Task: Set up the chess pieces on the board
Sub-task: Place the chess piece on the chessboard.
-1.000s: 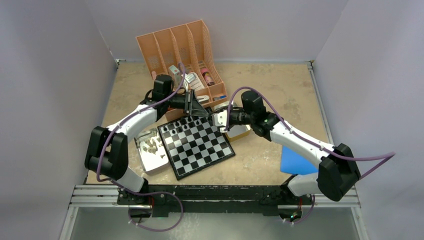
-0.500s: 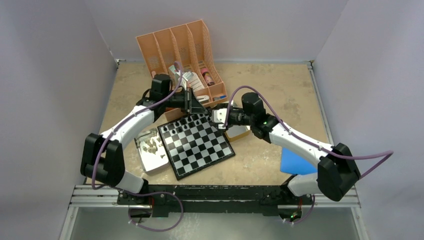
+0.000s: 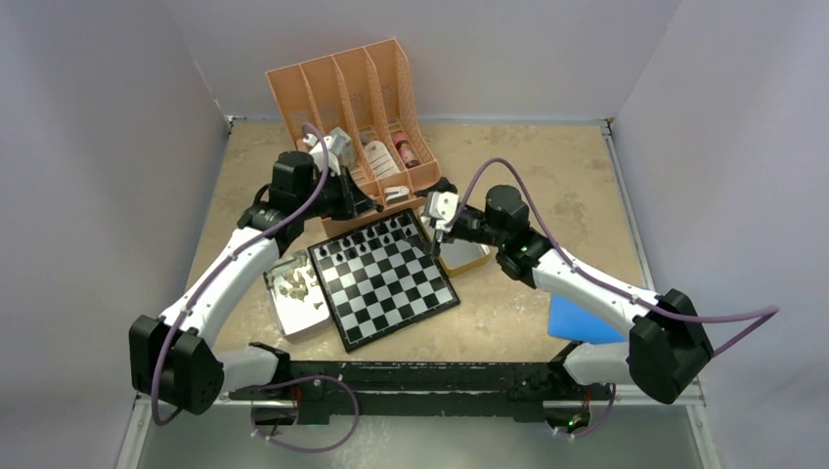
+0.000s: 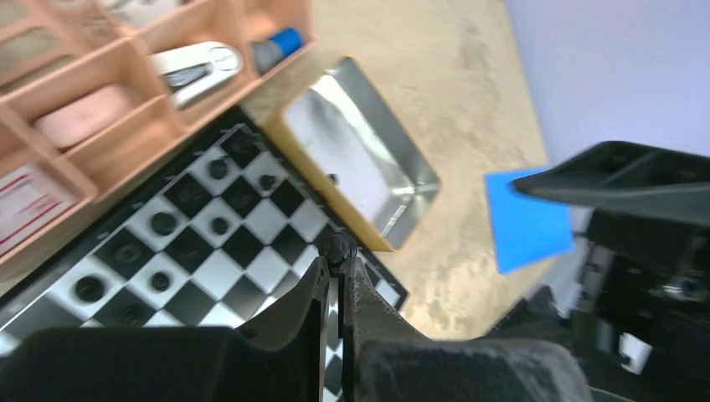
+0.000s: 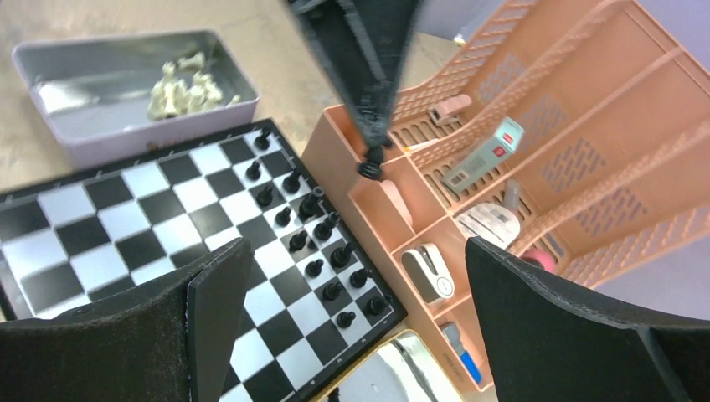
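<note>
Right hand (image 5: 358,251) has swung open; left hand (image 4: 337,266) pinches black piece (image 4: 339,248).

Board (image 3: 391,291): flat, black-and-white checkered, thin black border. It is set at an angle and lies below the left claw (image 4: 337,265), towards the near side.

Black pieces (image 3: 376,241): upright in two rows along the board's far edge, just beneath the claw.

One black piece (image 4: 339,249): pinched between the claw's tips, lifted clear of the board.

Beige pieces (image 3: 291,285): a loose heap off the board's left edge, well left of the claw.
</note>
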Controlling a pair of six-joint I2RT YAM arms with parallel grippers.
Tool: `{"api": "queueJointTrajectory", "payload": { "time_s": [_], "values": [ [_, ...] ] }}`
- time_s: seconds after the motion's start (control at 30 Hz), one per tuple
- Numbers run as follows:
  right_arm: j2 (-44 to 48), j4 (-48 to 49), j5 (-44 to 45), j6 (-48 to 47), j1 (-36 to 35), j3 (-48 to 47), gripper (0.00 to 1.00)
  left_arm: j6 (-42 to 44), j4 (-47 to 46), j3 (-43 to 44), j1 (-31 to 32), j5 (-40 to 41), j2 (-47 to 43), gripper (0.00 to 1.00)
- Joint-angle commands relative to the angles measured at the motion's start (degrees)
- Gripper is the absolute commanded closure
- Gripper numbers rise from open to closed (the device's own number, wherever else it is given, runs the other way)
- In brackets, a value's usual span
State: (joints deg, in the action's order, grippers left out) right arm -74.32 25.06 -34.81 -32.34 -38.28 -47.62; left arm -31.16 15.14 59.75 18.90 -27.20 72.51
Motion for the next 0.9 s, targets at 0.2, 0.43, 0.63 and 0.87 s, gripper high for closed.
{"api": "queueJointTrajectory", "payload": {
  "time_s": [0.2,0.43,0.63,0.87],
  "values": [
    [-1.7,5.4,18.7,38.4,-0.2,-3.7,0.01,-3.1,2.7,-9.0,0.2,26.3,-9.7,1.0],
    [1.0,4.5,34.3,46.1,-0.1,-1.3,0.01,-12.1,7.2,-12.3,0.2,36.2,-9.1,1.0],
    [2.1,-2.0,44.9,48.5,0.0,-2.5,0.01,-18.7,13.6,-10.4,0.2,42.9,-2.8,1.0],
    [1.6,-1.8,44.1,49.4,0.3,-2.3,0.01,-18.5,11.2,-10.3,0.2,46.1,0.7,1.0]
  ]
}}
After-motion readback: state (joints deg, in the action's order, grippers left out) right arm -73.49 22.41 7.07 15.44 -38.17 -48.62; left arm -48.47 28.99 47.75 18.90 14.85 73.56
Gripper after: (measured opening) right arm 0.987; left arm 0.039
